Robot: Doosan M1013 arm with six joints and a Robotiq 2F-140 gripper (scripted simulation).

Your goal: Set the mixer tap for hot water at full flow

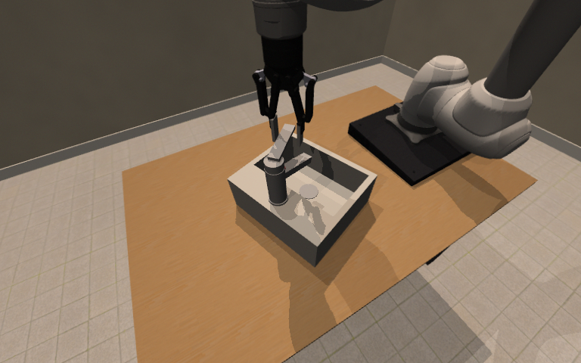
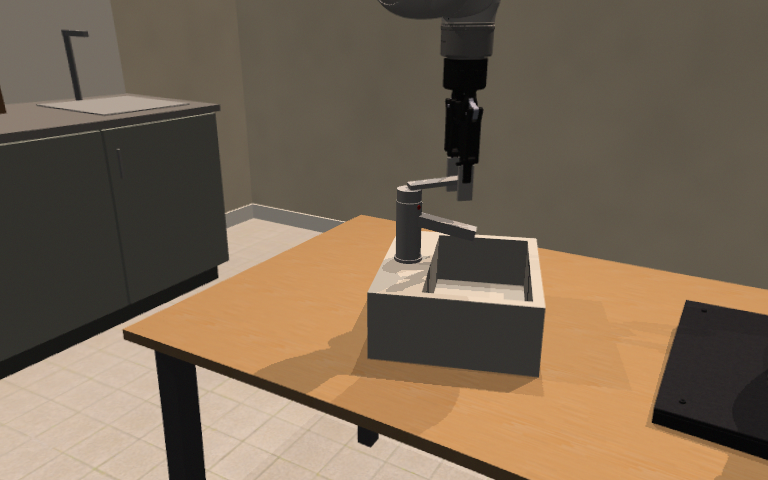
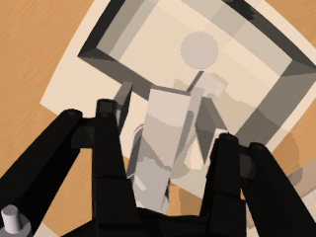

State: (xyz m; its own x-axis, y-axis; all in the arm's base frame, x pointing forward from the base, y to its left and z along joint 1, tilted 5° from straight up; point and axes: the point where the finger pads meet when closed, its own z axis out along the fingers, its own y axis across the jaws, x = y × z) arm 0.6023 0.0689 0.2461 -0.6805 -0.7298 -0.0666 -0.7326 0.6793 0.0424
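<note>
The dark grey mixer tap (image 1: 276,179) stands on the left side of a light square basin (image 1: 304,201). Its flat lever (image 1: 281,143) lies nearly level, pointing roughly the same way as the spout (image 1: 297,162). A red dot (image 2: 418,208) shows on the tap body in the exterior view. My gripper (image 1: 286,130) hangs straight down over the lever's free end, partly open, with one finger on each side of the lever tip and a small gap on both sides. The wrist view shows the lever (image 3: 161,138) between the two black fingers. The blue dot is hidden.
The basin sits mid-table on the wooden top, with a round drain (image 3: 199,50) in its floor. The arm's base stands on a black plate (image 1: 402,145) at the right. A dark counter with another sink (image 2: 107,169) stands far left, off the table.
</note>
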